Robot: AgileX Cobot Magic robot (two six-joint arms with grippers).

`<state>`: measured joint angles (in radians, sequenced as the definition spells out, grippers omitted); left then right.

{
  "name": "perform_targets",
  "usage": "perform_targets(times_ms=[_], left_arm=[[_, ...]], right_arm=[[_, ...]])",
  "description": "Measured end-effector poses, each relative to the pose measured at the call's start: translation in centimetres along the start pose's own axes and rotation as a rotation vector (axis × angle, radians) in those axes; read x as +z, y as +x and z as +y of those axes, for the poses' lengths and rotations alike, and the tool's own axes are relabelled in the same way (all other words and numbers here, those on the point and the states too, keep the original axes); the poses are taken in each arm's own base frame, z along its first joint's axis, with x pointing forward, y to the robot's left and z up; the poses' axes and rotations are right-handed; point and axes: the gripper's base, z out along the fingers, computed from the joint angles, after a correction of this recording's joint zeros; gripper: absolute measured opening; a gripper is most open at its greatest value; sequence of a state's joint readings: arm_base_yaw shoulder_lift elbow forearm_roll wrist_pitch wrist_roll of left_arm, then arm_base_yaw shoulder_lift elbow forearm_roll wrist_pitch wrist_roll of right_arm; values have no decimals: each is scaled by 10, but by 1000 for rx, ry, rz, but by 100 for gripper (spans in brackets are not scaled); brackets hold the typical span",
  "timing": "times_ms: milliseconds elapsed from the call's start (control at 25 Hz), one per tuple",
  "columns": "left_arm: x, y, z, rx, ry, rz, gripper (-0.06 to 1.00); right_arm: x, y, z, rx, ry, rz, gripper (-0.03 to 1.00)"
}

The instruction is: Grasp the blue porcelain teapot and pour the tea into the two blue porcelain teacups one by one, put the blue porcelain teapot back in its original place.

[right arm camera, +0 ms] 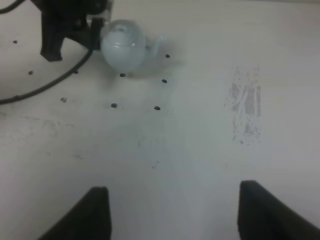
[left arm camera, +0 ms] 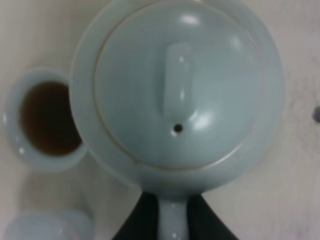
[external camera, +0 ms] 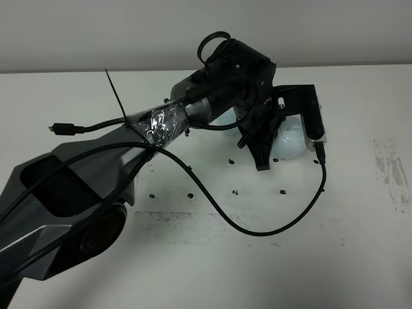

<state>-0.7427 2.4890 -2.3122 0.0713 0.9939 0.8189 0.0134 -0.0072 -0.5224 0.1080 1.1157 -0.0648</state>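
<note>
The pale blue teapot fills the left wrist view, seen from above with its lid and knob up. My left gripper is shut on its straight side handle, with a black finger on each side. Beside the pot stands one teacup with dark tea in it. The rim of a second teacup shows close by. In the exterior high view the left arm reaches across the middle to the teapot and hides the cups. My right gripper hovers open over bare table, far from the teapot.
A black cable loops from the left arm over the white table. Small dark screw holes dot the surface near the pot. A scuffed grey patch marks the table's right side.
</note>
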Motion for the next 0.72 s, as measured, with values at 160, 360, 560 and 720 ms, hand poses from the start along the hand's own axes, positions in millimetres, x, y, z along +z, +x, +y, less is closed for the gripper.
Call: perform_targets(times_ms=[160, 360, 560, 720], left_arm=[[-38, 3, 9, -18, -47, 8, 9], [-73, 20, 22, -91, -86, 71, 9], [-90, 43, 24, -124, -72, 138, 9], [-103, 63, 16, -124, -72, 162, 9]], right_arm=[[0, 0, 0, 0, 0, 0, 56], [0, 0, 0, 1, -1, 0, 56], [0, 0, 0, 1, -1, 0, 56], [0, 0, 0, 1, -1, 0, 56]])
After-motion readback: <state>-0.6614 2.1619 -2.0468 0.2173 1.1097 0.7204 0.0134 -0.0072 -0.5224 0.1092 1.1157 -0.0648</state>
